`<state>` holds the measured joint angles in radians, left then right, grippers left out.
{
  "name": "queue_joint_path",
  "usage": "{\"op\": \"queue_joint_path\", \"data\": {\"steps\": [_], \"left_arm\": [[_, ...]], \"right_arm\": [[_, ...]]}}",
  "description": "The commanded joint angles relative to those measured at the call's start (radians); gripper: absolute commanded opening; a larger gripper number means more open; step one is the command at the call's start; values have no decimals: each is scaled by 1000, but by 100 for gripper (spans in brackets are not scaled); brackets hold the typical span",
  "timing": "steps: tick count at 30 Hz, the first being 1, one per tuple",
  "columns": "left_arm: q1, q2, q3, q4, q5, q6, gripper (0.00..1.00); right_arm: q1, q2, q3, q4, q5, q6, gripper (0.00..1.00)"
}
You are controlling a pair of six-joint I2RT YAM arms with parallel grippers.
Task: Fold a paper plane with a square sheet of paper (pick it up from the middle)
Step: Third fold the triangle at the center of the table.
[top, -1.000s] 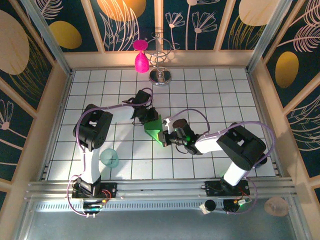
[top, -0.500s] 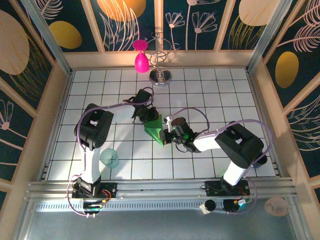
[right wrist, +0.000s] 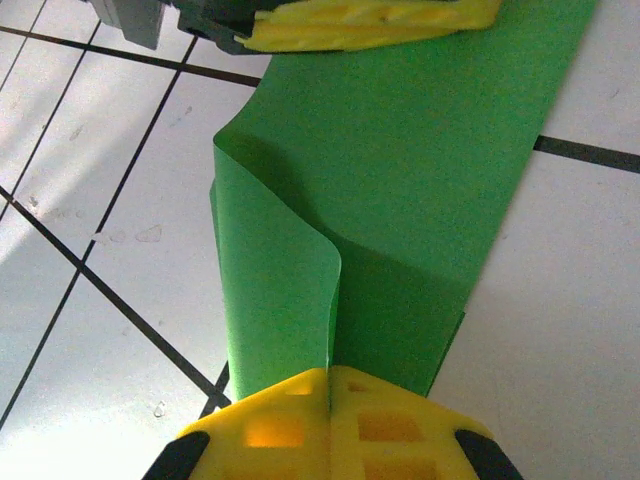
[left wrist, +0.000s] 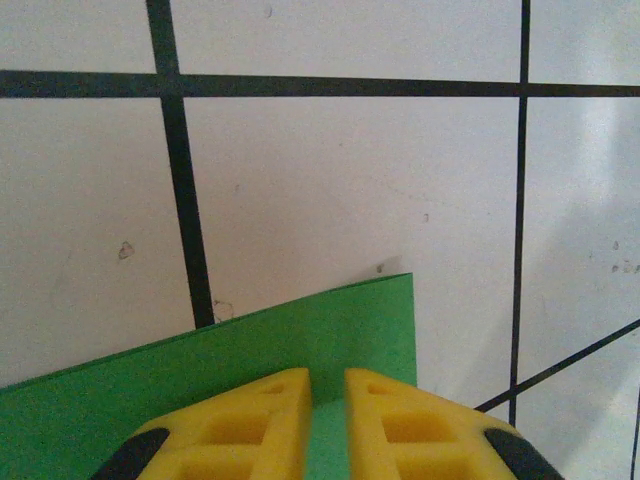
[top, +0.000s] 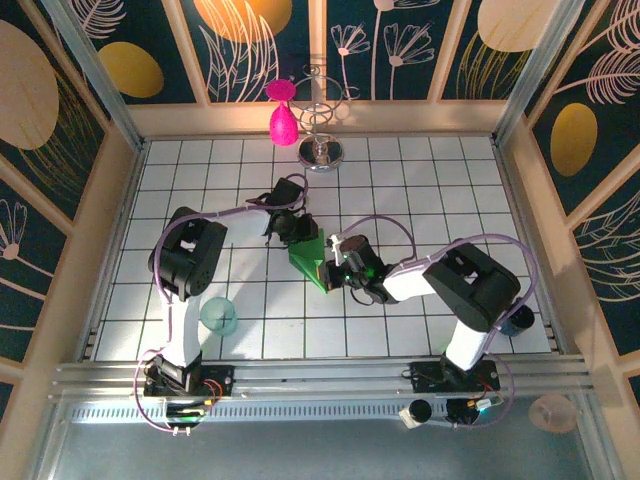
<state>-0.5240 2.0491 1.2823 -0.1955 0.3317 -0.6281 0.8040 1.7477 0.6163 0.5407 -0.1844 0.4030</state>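
Observation:
The square sheet of paper [top: 308, 258] is bright green, partly folded, and lies on the white tiles mid-table. My right gripper [top: 334, 271] is at its near-right end, where one layer [right wrist: 275, 290] curls up and runs into the closed seam of the right gripper [right wrist: 330, 385], which is shut on it. My left gripper [top: 291, 232] is at the far end. In the left wrist view the left gripper [left wrist: 328, 400] rests low over the flat paper [left wrist: 300, 330], with a narrow gap between its yellow fingers [left wrist: 250, 420] and nothing clamped. Those left fingers [right wrist: 370, 20] also lie on the sheet's far end.
A pink teardrop-shaped object [top: 282, 124] hangs on a wire stand [top: 322, 150] at the back centre. A translucent teal cup [top: 219, 316] stands near the left arm's base. Wooden walls [top: 110, 190] close the tiled floor on three sides.
The right arm's elbow has swung a little to the left, toward the paper. Both grippers and the sheet stay almost where they were.

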Motion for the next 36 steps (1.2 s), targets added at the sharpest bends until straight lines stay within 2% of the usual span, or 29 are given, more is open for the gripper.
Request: {"op": "queue_joint_path", "data": {"steps": [1,7,10,21,36], "left_arm": [[-8,7,17,-63,-14,18,21],[-5,-108,-6,-64,-98,13,30],[2,-127,-43,-70,-137,15,30],[13,-59,-83,-80,-132,16,18],[12,-14,-72,-111,-125,47,13]], "right_arm": [[-8,21,28,-18,-10,13,2],[-8,25,33,-26,-22,15,2],[-9,23,34,-23,-28,14,2],[-17,13,40,-4,-71,4,2],[-25,39,68,-27,-69,-4,2]]}}
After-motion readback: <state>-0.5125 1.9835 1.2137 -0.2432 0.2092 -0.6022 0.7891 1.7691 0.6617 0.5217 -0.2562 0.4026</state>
